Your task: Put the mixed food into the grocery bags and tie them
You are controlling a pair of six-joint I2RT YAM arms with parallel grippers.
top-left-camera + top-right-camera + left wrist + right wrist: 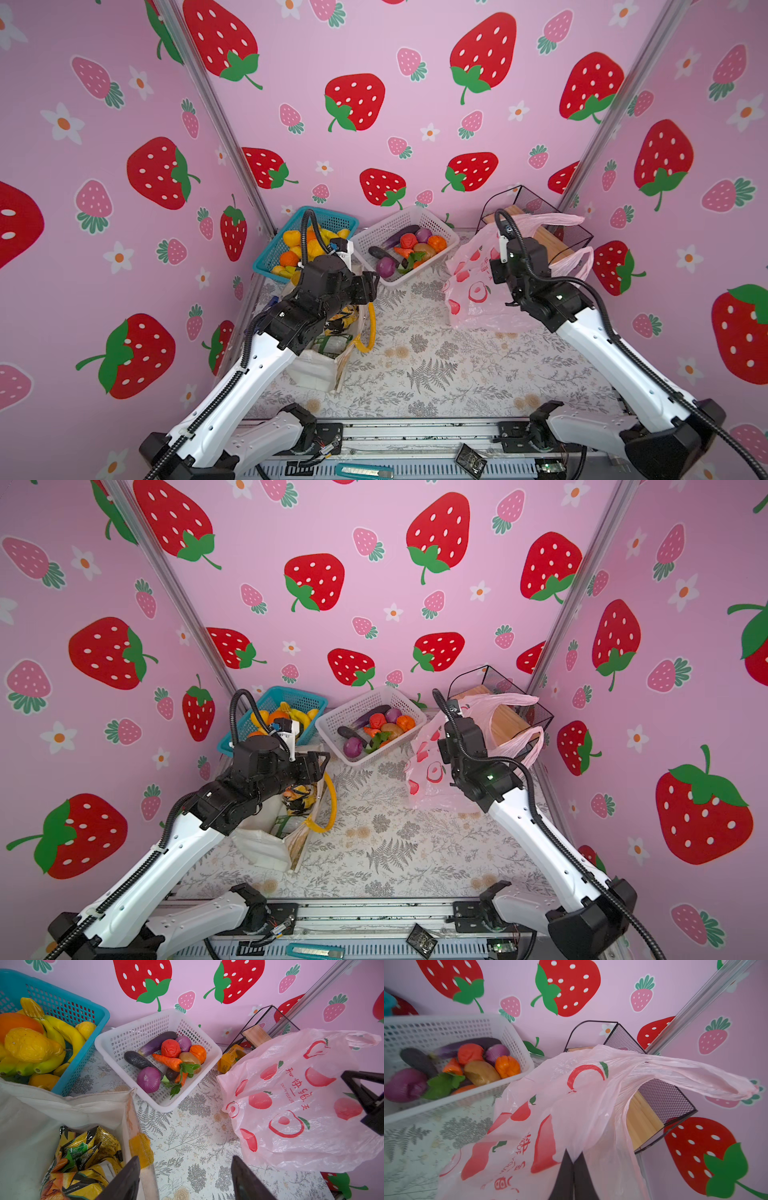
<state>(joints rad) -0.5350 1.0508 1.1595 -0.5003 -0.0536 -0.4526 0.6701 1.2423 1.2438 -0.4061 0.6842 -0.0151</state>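
The white tote (316, 370) with a yellow handle (368, 328) stands at the left, and several snack packets (83, 1157) lie inside it. My left gripper (187, 1169) hangs open and holds nothing, over the tote's far right corner; in both top views it (370, 286) sits above the tote. At the right, my right gripper (573, 1159) is shut on the rim of the pink plastic bag (571, 1105), holding it up. Toy vegetables fill the white basket (104, 1043): a purple onion (148, 1079), a carrot (166, 1060), a tomato (170, 1048) and a potato (188, 1058).
A blue basket (328, 214) of yellow and orange fruit stands at the back left. A black mesh rack (536, 203) with a wooden block is in the back right corner behind the pink bag (473, 291). An orange carton (230, 1059) lies beside the rack.
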